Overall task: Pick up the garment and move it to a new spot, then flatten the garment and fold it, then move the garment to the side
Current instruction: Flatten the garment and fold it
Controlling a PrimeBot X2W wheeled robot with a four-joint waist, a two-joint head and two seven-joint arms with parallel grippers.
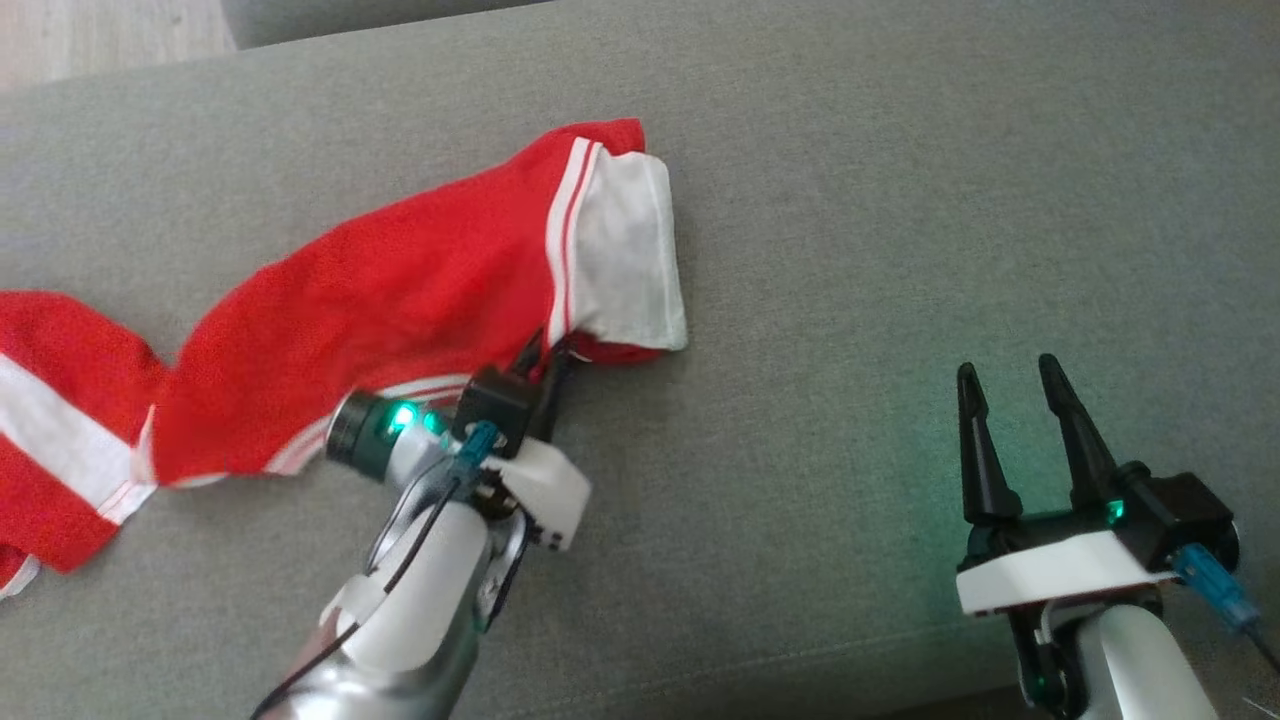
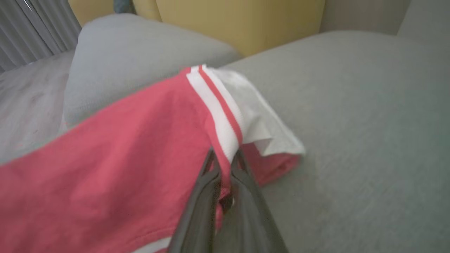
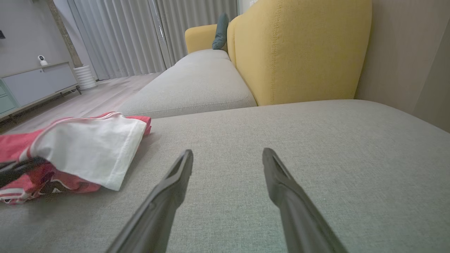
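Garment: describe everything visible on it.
The garment is a red shirt-like fabric with white stripes and a white sleeve. It lies crumpled across the grey sofa seat, running off the head view's left edge. The left gripper is shut on the striped seam beside the sleeve, which looks raised there.

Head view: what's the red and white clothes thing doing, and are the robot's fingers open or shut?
garment: crumpled, not flat or folded, one striped edge pinched.
left gripper: fingers shut on the garment.
right gripper: fingers open, holding nothing, apart from the garment.
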